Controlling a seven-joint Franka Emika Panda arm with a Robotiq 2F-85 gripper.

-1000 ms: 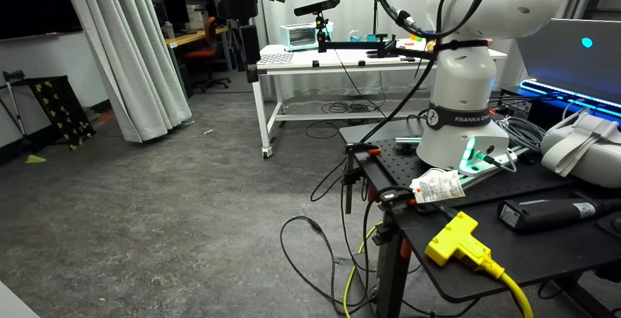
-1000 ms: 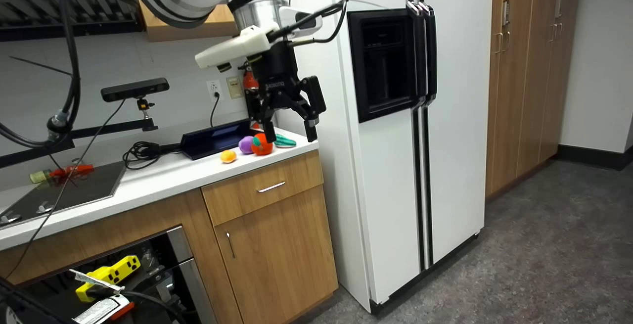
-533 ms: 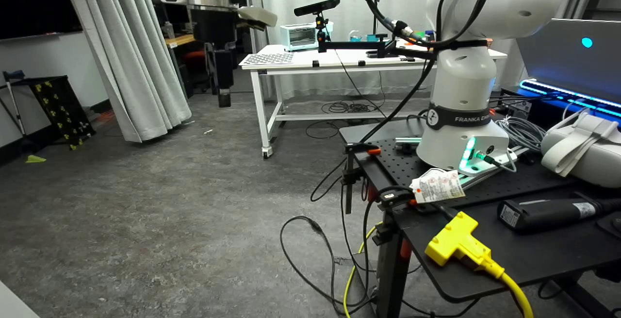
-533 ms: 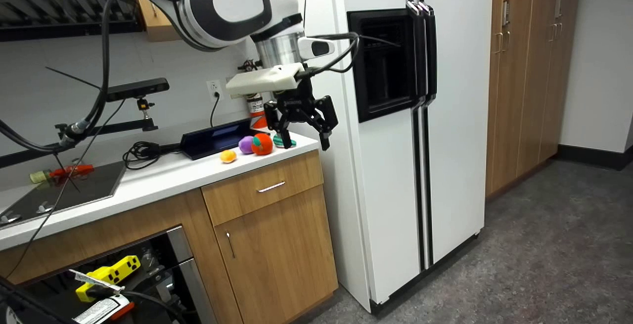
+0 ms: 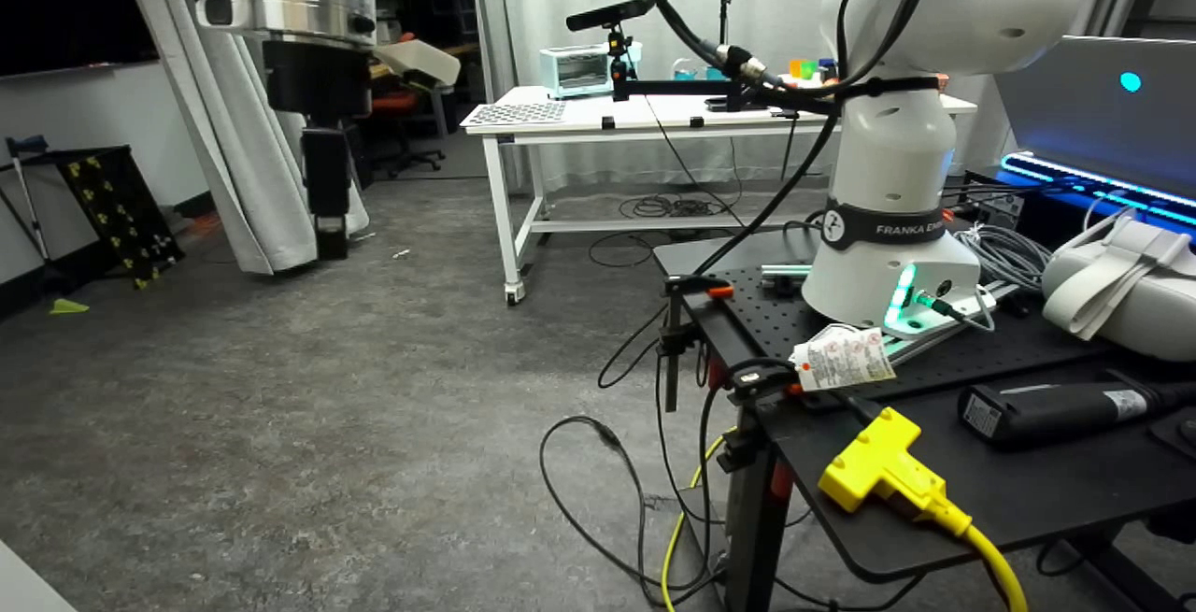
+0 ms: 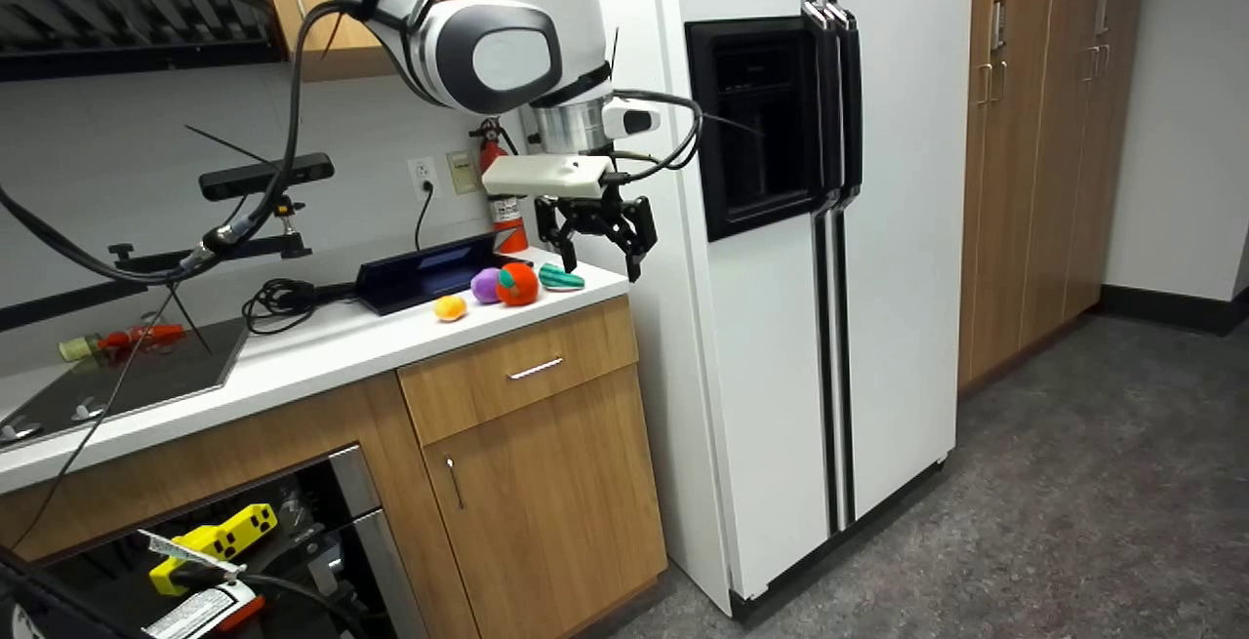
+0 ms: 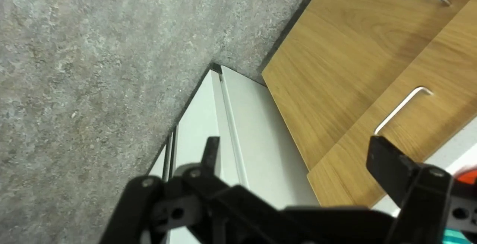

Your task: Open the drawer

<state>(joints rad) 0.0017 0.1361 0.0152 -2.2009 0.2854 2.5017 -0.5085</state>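
The drawer is shut, so only its light-wood front shows, just under the white countertop in an exterior view [image 6: 585, 339]; its inside is hidden. A thin silver handle [image 6: 535, 369] sits on the front. The drawer front also shows at right in the wrist view [image 7: 428, 119], with the handle [image 7: 397, 110] running slantwise. My black gripper [image 6: 601, 265] is open and empty, above the counter's right end, higher than the drawer and apart from the handle. In an exterior view the gripper [image 5: 332, 243] hangs edge-on, pointing down. In the wrist view the right fingertip overlaps the handle's lower end; the gripper [image 7: 294, 147] spreads wide.
A white fridge [image 6: 766, 346] stands right beside the cabinet. Below the drawer is a wood cupboard door [image 6: 556, 493] with its own handle. Toy produce, including a red tomato [image 6: 517, 285] and a green piece [image 6: 561, 277], lies on the countertop [image 6: 420, 339] near the gripper.
The arm has swung; my gripper has moved left and lower in an exterior view, and rightward toward the counter's right end in both-sided comparison. It stays open. The drawer has not moved.
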